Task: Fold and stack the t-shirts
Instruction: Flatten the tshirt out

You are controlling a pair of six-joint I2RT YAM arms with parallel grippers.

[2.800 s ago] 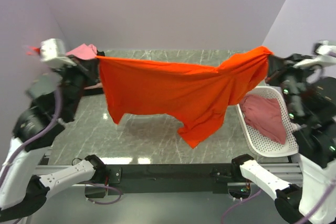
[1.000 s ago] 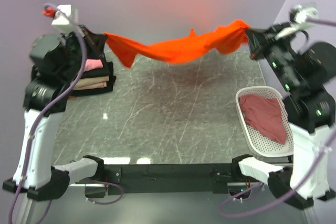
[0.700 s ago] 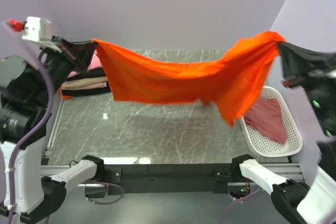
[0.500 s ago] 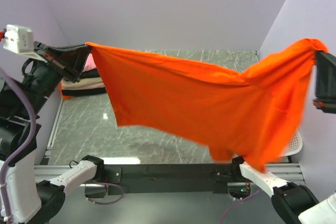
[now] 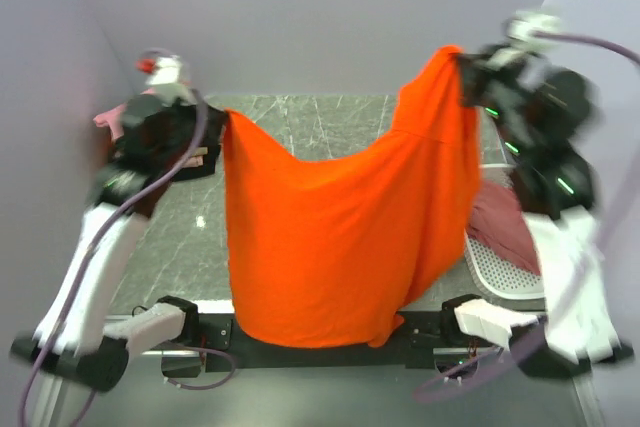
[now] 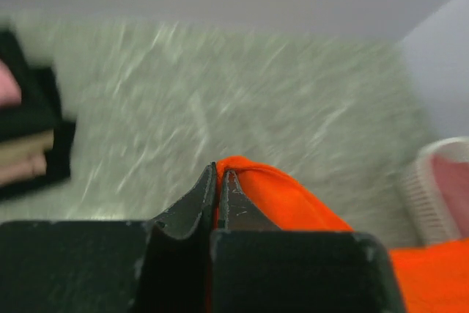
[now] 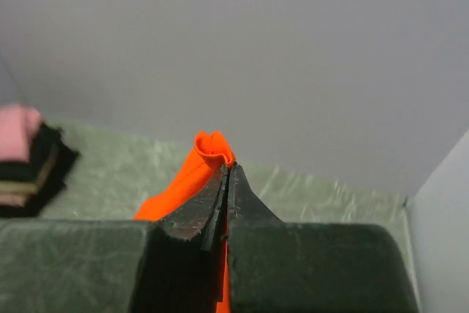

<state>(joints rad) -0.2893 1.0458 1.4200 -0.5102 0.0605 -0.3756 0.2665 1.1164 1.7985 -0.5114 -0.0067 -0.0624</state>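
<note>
A large bright orange t-shirt [image 5: 330,237] hangs in the air between my two grippers, draping down over the table's near edge. My left gripper [image 5: 218,119] is shut on its left corner; the orange cloth [image 6: 286,196] bulges out between the closed tips [image 6: 220,174]. My right gripper [image 5: 462,67] is shut on the right corner, held higher; the orange cloth [image 7: 209,148] pokes above the closed tips [image 7: 226,170]. A stack of folded shirts, pink, beige and black [image 5: 190,157], lies at the far left, also in the left wrist view [image 6: 26,137] and the right wrist view [image 7: 29,159].
A white lattice basket [image 5: 500,272] at the right holds a dusty rose-red shirt [image 5: 505,227]; it shows in the left wrist view [image 6: 440,188]. The grey marble table [image 5: 320,122] runs to purple walls at the back and sides.
Both arms swung inward and forward. The orange shirt, earlier stretched wide across the table, now hangs as a long sheet between closer grippers, the right one raised higher than the left.
</note>
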